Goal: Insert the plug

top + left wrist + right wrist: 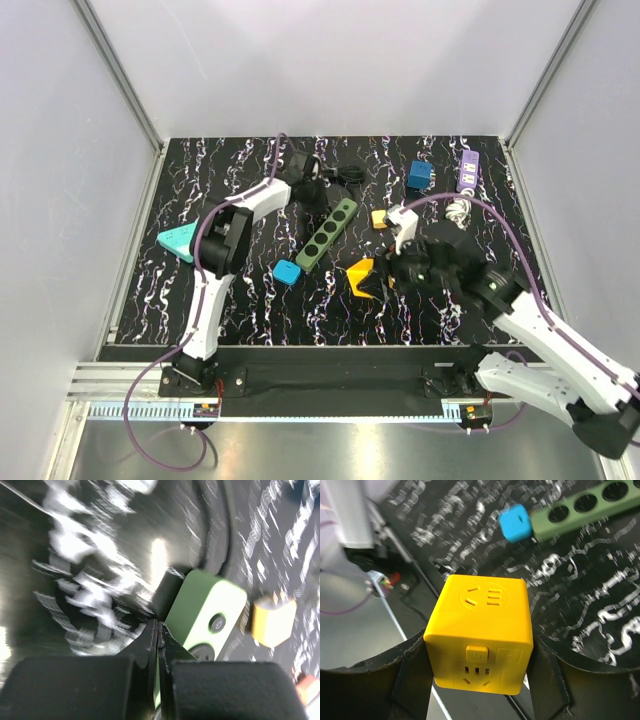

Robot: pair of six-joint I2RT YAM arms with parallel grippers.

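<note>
**Yellow plug cube in right tool, apart from strip**

- Yellow plug cube point(480, 630): pinched at its two side faces by the right tool point(478, 682). The fingers are spread to the cube's width, one on each side. The top face shows a round embossed socket pattern, and the face toward the wrist camera shows two small square buttons above a set of slots.
- Position, top view: the cube sits over the near-middle of the tabletop point(250, 305), near the close end of the green power strip point(327, 235) but not touching it. It is lifted clear of the surface.
- Strip: lies diagonally, round sockets in a row. A blue cube point(287, 272) is just beside its near end.
- Left tool point(157, 630): fingers pressed together, holding nothing, tips just beside the strip's far end. A dark block adjoins that end. The wrist view is blurred, so contact cannot be told.
- Others: small yellow block point(380, 218) right of the strip, second blue cube point(419, 175) and purple strip point(468, 170) at far right, teal wedge point(178, 242) at left.
</note>
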